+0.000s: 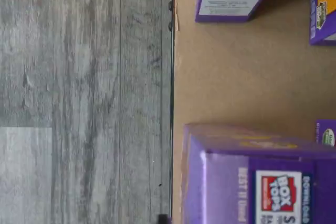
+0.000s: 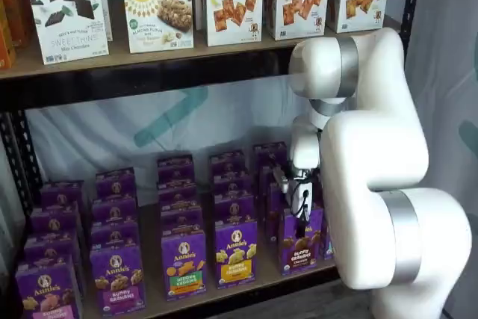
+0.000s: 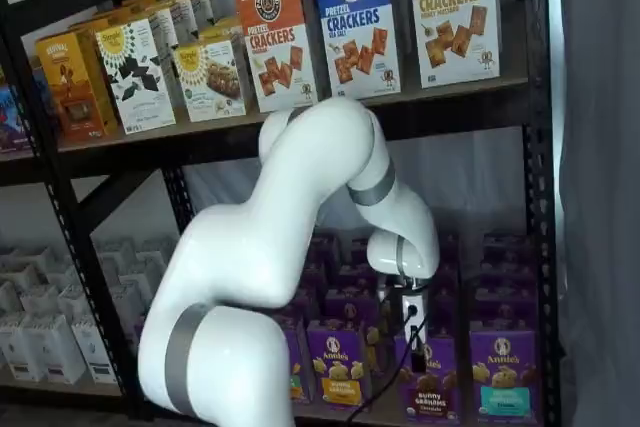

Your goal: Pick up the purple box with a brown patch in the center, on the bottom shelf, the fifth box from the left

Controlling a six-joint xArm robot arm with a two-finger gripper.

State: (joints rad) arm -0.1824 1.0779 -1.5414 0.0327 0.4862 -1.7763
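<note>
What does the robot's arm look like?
The arm is big, smooth and glossy white, built of rounded, bulging sections with silver-grey bands around the joints. It gets thinner toward its hand, which has a white body with dark parts low down. A thin black cable hangs in a loop beside the hand.

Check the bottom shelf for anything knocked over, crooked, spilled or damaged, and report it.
Nothing stands out. In both shelf views the purple Annie's cartons stand upright in tidy front-to-back rows on the bottom shelf, with no spill or crushed carton visible. The gripper is down right beside the purple box; the arm hides the cartons behind it.
</note>
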